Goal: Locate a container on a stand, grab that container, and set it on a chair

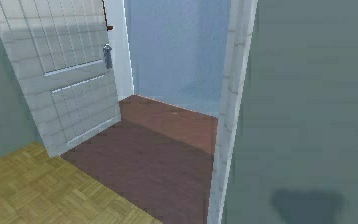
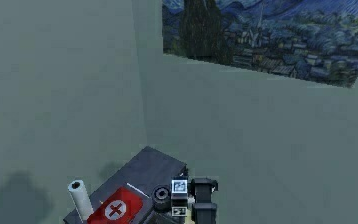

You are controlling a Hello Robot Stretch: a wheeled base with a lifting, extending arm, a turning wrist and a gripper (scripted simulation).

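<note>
In the arm side view a dark grey stand [image 2: 152,165] sits in the corner against the grey-green wall. A red, rounded container with a white cross mark [image 2: 115,209] lies on it. A white upright roll [image 2: 78,196] stands to the left of that container. The dark arm [image 2: 205,200] rises from the bottom edge, carrying two small white marked squares [image 2: 178,186]. My gripper [image 2: 159,193] reaches left from them over the stand's top, close to the red container. I cannot tell whether it holds anything.
A large dark-blue painting [image 2: 272,38] hangs on the wall above the stand. In the forward view a white panelled door [image 1: 67,70] stands ajar at the left. A white door frame [image 1: 230,110] borders a blue-walled room with a dark wood floor [image 1: 147,150]. Yellow parquet [image 1: 37,190] lies nearest.
</note>
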